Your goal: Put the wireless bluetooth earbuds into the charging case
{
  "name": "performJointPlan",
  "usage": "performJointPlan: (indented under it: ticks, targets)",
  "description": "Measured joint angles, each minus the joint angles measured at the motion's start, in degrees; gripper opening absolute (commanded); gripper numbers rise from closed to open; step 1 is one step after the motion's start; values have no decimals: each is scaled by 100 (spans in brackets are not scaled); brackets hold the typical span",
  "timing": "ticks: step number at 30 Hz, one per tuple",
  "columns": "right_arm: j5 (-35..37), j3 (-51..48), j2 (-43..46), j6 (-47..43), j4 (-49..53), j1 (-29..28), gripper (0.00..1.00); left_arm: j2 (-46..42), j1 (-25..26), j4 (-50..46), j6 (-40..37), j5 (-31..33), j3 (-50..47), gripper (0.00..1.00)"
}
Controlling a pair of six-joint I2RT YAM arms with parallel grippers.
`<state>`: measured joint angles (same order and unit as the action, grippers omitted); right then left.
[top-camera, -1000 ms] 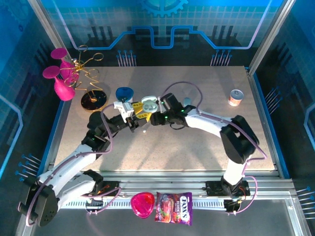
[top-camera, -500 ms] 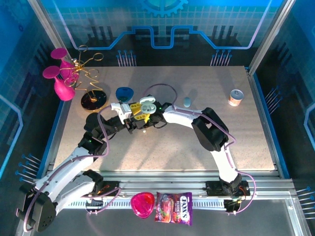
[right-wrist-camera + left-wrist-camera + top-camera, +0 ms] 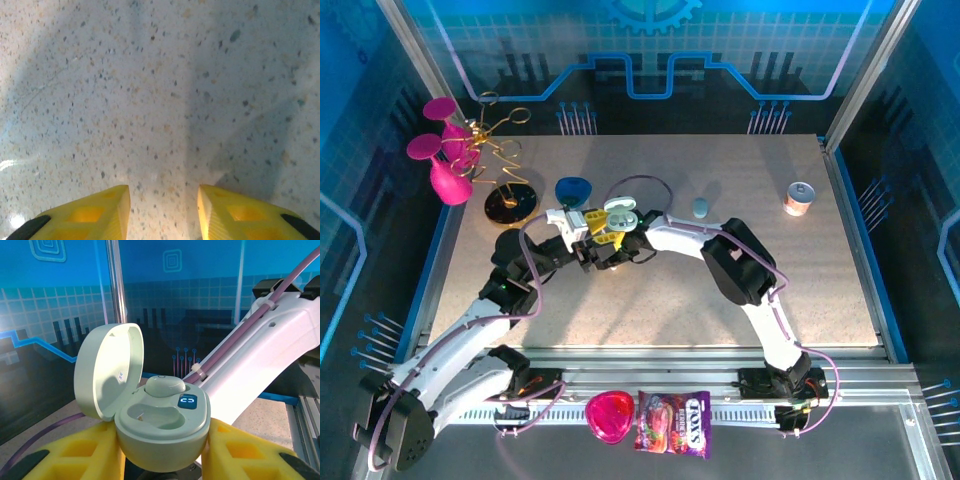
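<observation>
My left gripper (image 3: 162, 442) is shut on an open mint charging case (image 3: 160, 432), its yellow fingers (image 3: 75, 452) pressing both sides. The lid (image 3: 107, 370) stands tilted back to the left. One mint earbud (image 3: 165, 386) sits in the far slot; the near slot (image 3: 152, 416) is empty, and a small blue display (image 3: 187, 401) glows. In the top view the case (image 3: 618, 211) is held left of table centre. My right gripper (image 3: 617, 256) is just in front of it, low over the table. Its jaws (image 3: 162, 192) are open with bare speckled tabletop between them.
A dark blue case (image 3: 573, 188) and a light blue case (image 3: 700, 207) lie toward the back. A small can (image 3: 801, 198) stands at the back right, a pink vase (image 3: 445, 165) and gold wire stand (image 3: 507, 198) at the back left. A pink case (image 3: 610, 416) and candy bag (image 3: 672, 423) lie on the front rail.
The right arm has swung left and come down to the table beside the left gripper, and its jaws have narrowed a little. The left gripper still holds the case in place.
</observation>
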<state>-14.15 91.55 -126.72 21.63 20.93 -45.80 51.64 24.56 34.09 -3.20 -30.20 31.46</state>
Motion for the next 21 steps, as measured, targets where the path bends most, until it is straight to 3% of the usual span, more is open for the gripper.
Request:
performJointPlan:
  ticks: [14,21]
  targets:
    - [24,-1128,1073,-72,94,-76,38,101,0,0,0,0,0,38]
    - [280,-1128,1110,-160,63,-90,44,131,0,4,2,0,0,38]
